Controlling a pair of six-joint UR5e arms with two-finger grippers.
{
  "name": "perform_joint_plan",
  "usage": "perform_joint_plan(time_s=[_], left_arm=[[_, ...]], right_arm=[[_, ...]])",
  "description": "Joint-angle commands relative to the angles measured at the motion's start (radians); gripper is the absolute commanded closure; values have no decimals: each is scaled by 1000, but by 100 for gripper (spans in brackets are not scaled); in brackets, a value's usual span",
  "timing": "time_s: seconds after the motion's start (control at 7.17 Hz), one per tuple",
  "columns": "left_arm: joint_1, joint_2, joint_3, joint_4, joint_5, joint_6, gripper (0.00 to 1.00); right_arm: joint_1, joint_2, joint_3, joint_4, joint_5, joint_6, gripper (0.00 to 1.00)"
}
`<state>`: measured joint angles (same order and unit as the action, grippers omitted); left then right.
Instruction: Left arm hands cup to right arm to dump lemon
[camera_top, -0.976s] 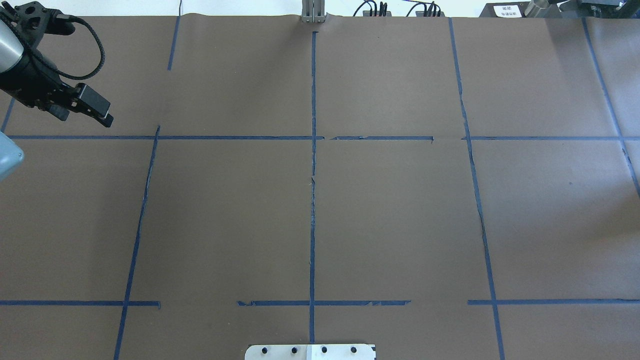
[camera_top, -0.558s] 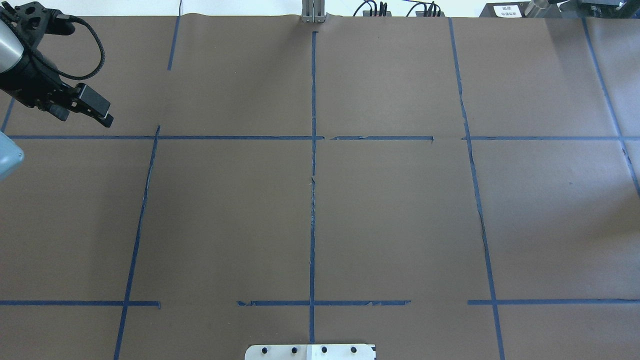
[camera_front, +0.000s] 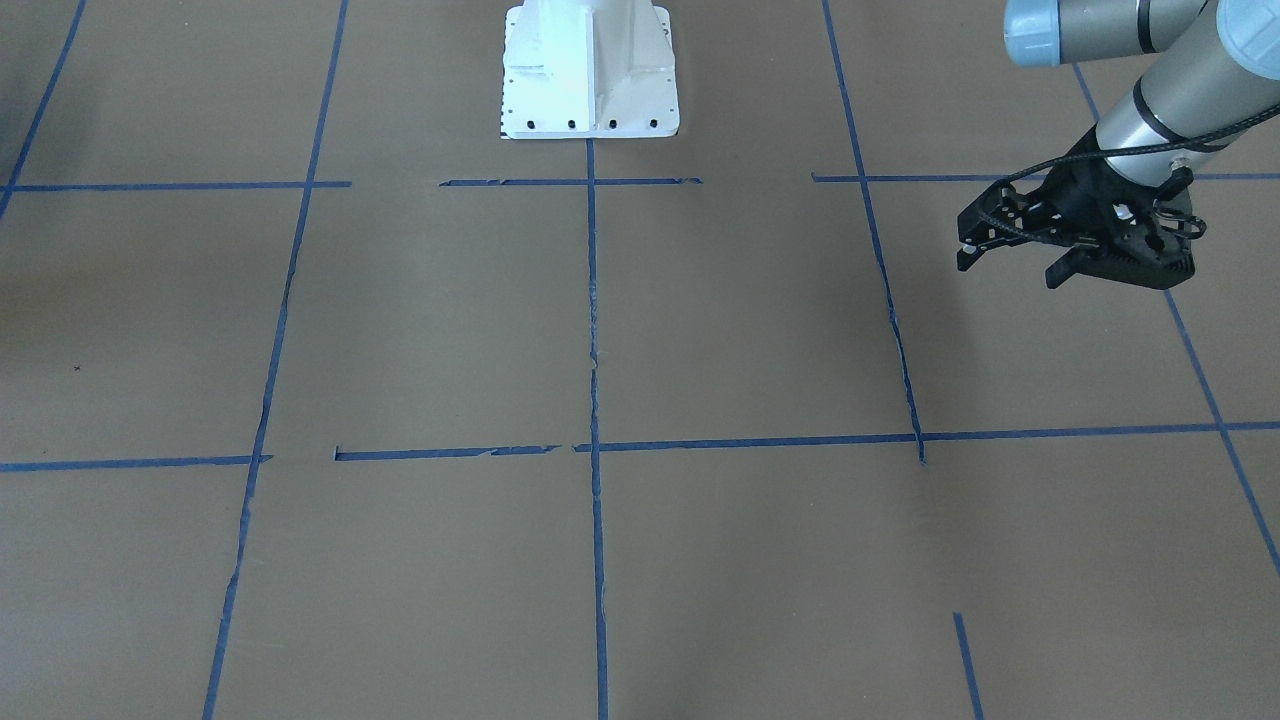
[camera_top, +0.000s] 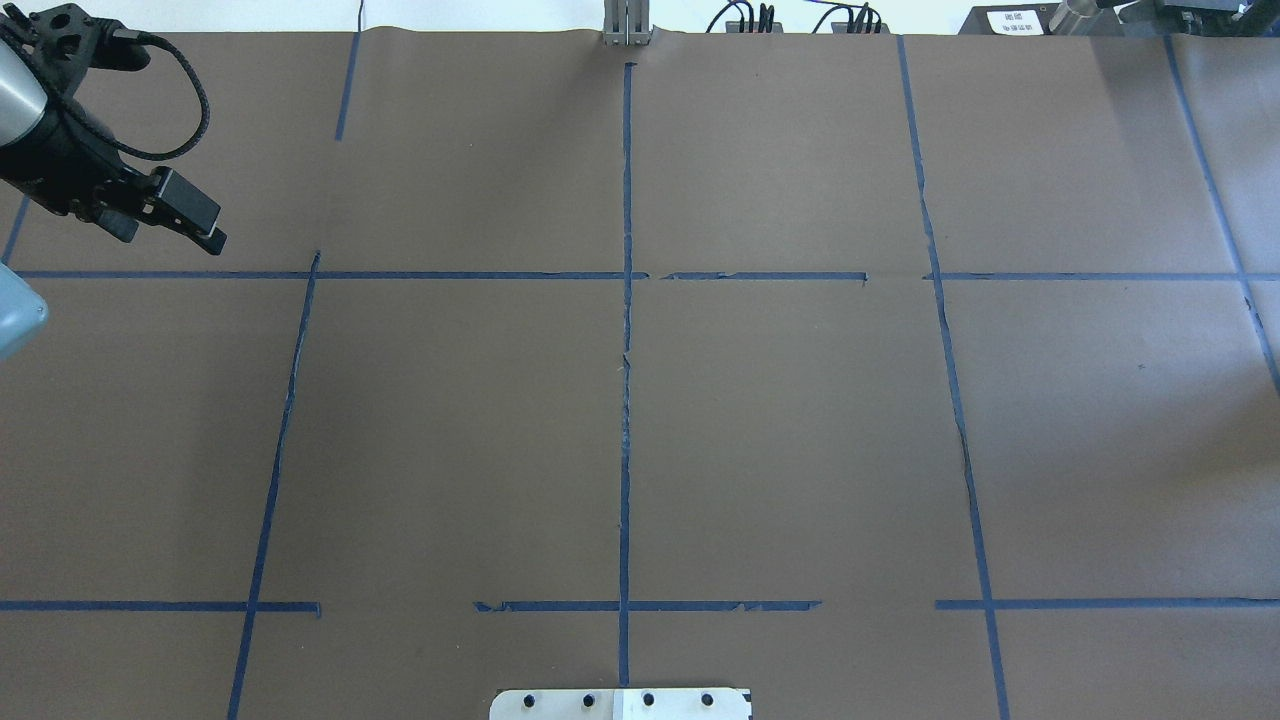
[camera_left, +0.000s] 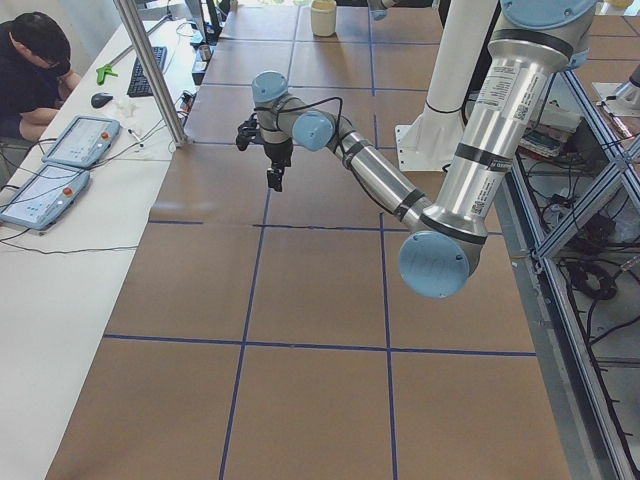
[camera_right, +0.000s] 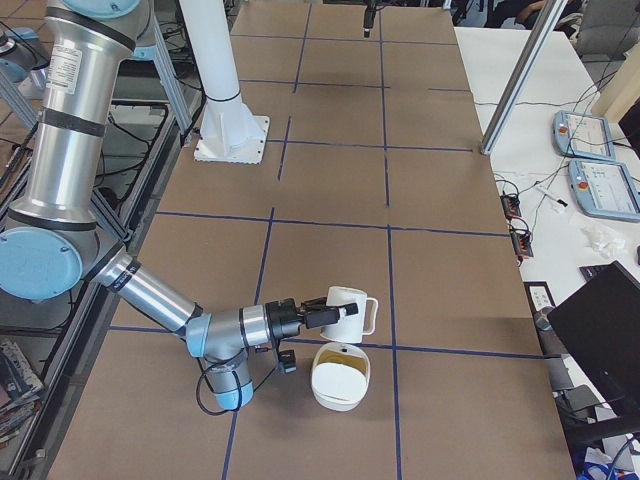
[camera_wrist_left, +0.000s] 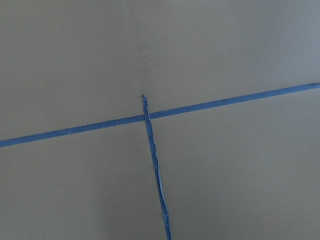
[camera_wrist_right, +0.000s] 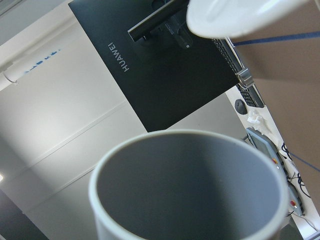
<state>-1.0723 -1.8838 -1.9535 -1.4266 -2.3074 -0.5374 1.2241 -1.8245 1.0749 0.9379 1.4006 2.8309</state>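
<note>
Brown-papered table (camera_top: 450, 420) gridded with blue tape (camera_top: 626, 400); white robot base (camera_front: 590, 70) at the robot's edge. Opposite, white bench (camera_left: 60, 280) with pendants (camera_left: 80, 140) and a seated person (camera_left: 35, 70). Far left: left gripper (camera_front: 1008, 268) above the table, fingers apart, nothing between. Far right: cup (camera_right: 348, 326) off the table at the right gripper (camera_right: 325, 312), just beside a white bowl (camera_right: 338, 402). Fingers there clamped on the cup. Long axis steeply tipped, grey mouth toward wrist camera and table, handle on the side away from the arm.
</note>
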Motion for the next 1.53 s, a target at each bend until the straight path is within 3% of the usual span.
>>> perform_joint_plan(time_s=[0.0, 1.39], left_arm=[[0, 2, -1, 0, -1, 1, 0], [0, 2, 11, 0, -4, 1, 0]], right_arm=[[0, -19, -15, -8, 33, -182, 97], [2, -76, 11, -218, 31, -1619, 99]])
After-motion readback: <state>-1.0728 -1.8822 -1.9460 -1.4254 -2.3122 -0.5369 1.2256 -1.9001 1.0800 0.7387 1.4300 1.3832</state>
